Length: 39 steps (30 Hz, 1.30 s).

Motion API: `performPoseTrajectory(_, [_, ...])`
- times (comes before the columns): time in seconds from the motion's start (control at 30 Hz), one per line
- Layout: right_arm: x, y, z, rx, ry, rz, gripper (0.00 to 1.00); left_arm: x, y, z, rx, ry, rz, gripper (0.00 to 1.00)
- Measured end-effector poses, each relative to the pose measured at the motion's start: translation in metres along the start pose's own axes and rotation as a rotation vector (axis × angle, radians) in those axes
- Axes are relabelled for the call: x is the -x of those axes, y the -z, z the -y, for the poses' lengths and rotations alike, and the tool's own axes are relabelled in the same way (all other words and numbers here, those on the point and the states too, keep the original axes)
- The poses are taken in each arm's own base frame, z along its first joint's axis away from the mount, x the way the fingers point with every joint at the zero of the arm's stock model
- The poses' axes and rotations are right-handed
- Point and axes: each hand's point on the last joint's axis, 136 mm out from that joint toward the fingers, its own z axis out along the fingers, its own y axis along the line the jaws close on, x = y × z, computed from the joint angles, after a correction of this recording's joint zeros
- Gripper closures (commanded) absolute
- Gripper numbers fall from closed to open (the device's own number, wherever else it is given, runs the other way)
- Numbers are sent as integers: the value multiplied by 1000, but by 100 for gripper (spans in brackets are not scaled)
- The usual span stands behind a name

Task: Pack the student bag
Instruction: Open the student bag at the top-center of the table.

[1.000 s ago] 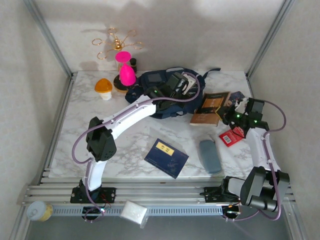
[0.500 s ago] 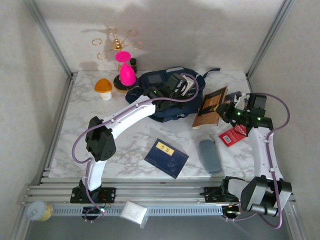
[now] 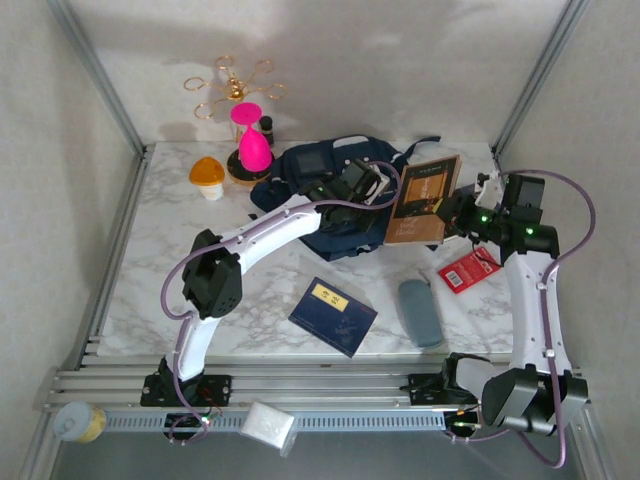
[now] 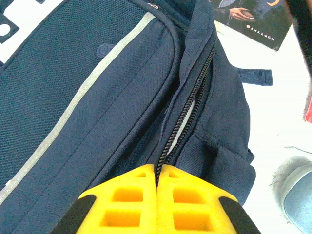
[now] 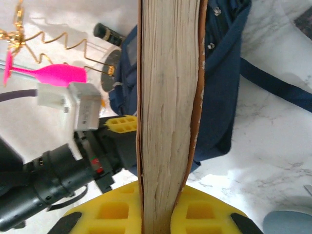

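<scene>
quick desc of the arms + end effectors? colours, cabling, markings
The left arm and right arm have white links, black joint housings, a mauve cable looping alongside each, and green lights near the wrists. The left end effector and right end effector have yellow fingers with rectangular recesses and black corners. No legible markings.

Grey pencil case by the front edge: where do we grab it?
Pinch the grey pencil case across its narrow middle, coming straight down. It lies flat, long axis roughly front-to-back, with bare table along both long sides for the fingers.
</scene>
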Motion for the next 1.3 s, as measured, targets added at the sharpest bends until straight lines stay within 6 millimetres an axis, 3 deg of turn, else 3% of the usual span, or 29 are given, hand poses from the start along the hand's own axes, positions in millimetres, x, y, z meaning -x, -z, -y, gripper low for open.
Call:
performPoseTrajectory(0.1, [-9,-8,4,37,-17,-19,100,1,0,1,-6,19,3,100])
performPoseTrajectory(0.33, [-59,-53,68,17,-203,-100,100,-4,-3,0,-8,78,-9,100])
performPoseTrajectory(0.53, [-68,-66,88,-2,-225,-100,100,-6,-4,-4,0,126,-12,100])
performPoseTrajectory(0.8, [-70,-57,94,-82,-180,-65,100,-1,-4,-13,53,149,14,100])
performPoseTrajectory(1.07, [-69,-46,75,-36,-147,-64,100,2,-3,-14,55,174,24,100])
performPoseTrajectory(1.3, [-76,-38,81,-109,-120,-69,100,22,13,-20,87,184,85,100])
